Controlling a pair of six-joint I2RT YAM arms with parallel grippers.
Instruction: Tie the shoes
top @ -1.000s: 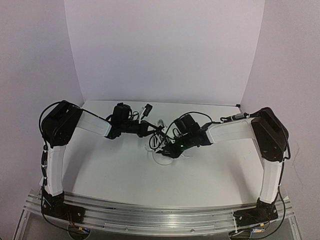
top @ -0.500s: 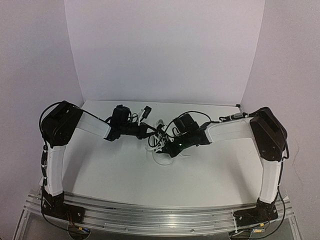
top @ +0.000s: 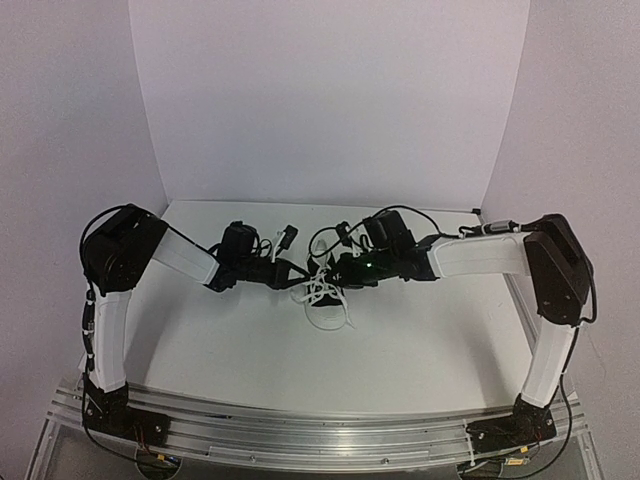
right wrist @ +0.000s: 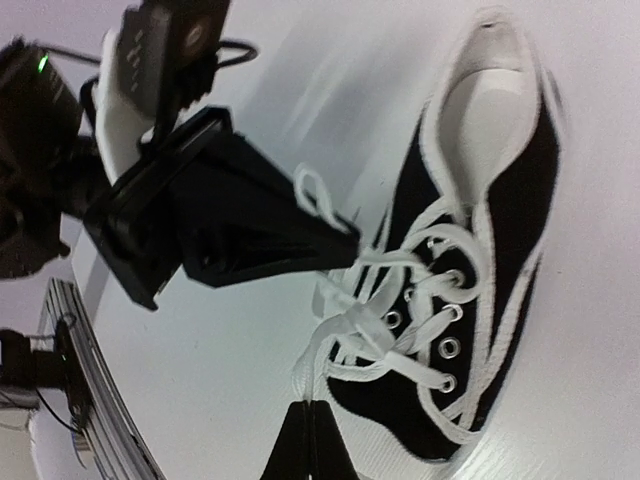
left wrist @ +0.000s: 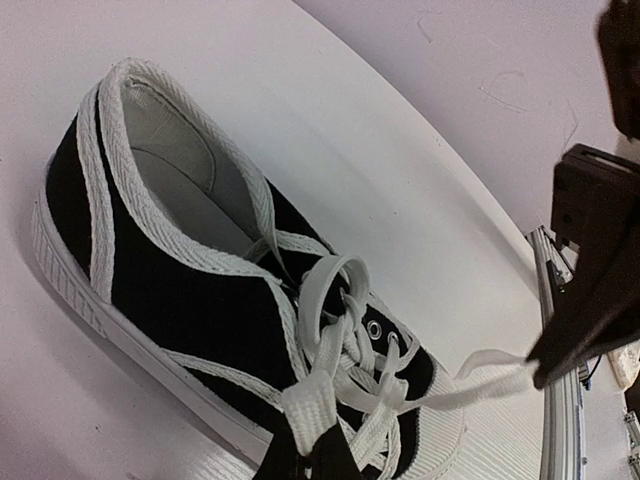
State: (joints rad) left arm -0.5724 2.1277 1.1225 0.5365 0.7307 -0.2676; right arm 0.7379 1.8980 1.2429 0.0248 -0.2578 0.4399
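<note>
- Robotics laboratory test cell: plain white backdrop panels (top: 330, 100) enclose the far, left and right sides.
- Flat white tabletop (top: 250, 350), with a ribbed aluminium mounting rail (top: 320, 432) along its near edge.
- White-and-black jointed left arm (top: 105, 330) and right arm (top: 545, 360) bolted there, cables exposed.

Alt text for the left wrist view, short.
Close-up of a black canvas sneaker with white sole on a white table. The left gripper, at the bottom edge, is shut on one white lace; the right gripper, at the right, pinches a folded, slack bit of lace that curves back to the shoe.
</note>
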